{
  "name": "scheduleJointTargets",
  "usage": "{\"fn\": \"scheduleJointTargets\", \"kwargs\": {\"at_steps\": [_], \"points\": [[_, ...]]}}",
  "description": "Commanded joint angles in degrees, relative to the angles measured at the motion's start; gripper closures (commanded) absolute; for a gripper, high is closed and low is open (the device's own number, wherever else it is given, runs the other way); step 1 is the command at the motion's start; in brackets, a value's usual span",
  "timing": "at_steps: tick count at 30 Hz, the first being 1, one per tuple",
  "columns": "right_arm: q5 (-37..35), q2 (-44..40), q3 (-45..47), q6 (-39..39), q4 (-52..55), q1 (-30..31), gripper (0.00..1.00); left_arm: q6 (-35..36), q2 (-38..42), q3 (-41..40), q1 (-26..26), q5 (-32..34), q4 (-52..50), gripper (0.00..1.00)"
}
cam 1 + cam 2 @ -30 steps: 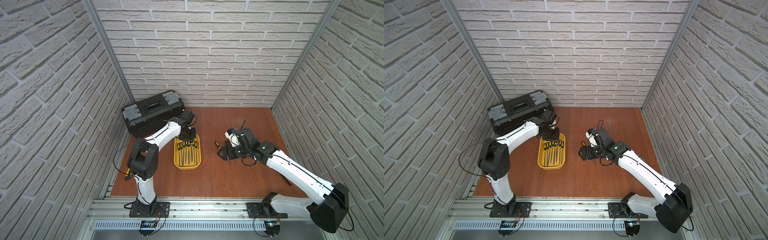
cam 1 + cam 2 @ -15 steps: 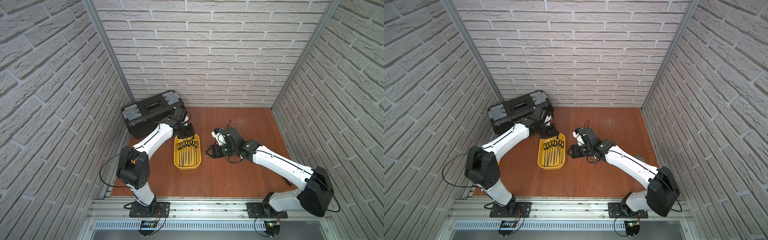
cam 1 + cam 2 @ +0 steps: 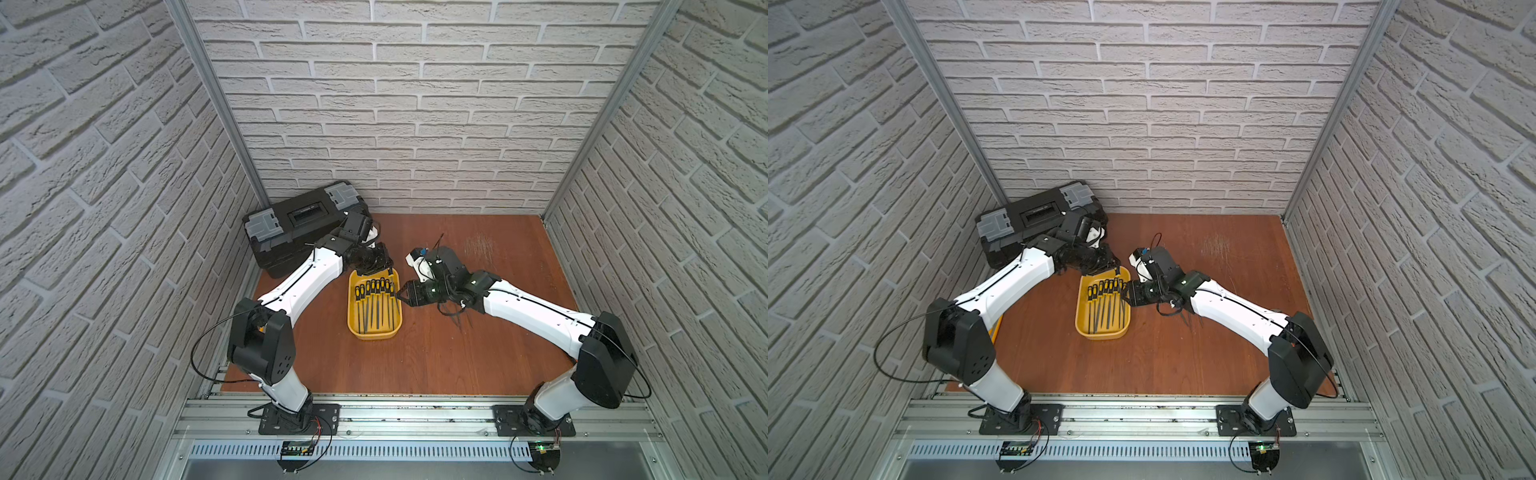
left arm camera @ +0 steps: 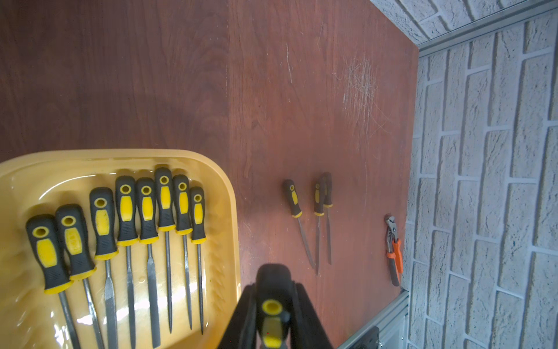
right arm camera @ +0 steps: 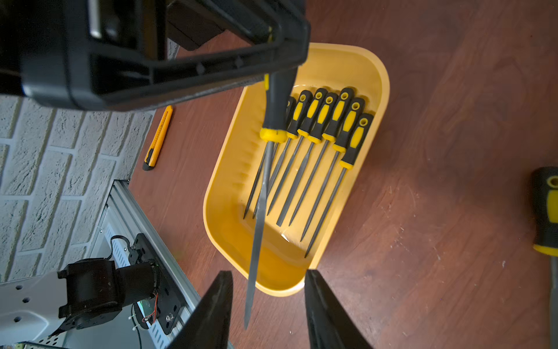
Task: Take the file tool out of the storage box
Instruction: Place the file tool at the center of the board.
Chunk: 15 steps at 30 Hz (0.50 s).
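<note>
R gripper [image 3: 403, 293] moved to storage box [image 3: 374, 336], jaws apart astride file [image 5: 260, 211]; L gripper [image 4: 272, 299] clamps handle; toolbox [image 3: 299, 232] behind.

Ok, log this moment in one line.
left hand: shut on file handle | file: raised over box | right hand: open, astride blade | box: eight files inside

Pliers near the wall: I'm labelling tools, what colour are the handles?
Orange handles, best in left wrist view.

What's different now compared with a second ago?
The right gripper swept across to the storage box, its open jaws now straddling the blade of the file. The left gripper stayed shut on that file's handle; the box and other files are unmoved.
</note>
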State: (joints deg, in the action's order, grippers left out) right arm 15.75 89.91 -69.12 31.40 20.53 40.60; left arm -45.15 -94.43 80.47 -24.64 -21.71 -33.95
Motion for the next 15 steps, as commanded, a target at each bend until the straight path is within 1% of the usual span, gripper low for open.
{"fn": "scheduleJointTargets", "kwargs": {"at_steps": [1,9,15], "points": [[1.0,1.1,-2.0,0.5,-2.6,1.1,0.60,-0.5,1.4,-0.6,0.4,-1.1,2.3,0.84],[1.2,3.2,-2.9,0.7,-2.9,1.9,0.65,-0.6,1.9,-0.6,0.9,-1.5,2.3,0.84],[0.8,4.2,-3.1,0.3,-2.6,2.1,0.71,-0.8,2.2,-0.4,1.0,-1.9,2.5,0.84]]}}
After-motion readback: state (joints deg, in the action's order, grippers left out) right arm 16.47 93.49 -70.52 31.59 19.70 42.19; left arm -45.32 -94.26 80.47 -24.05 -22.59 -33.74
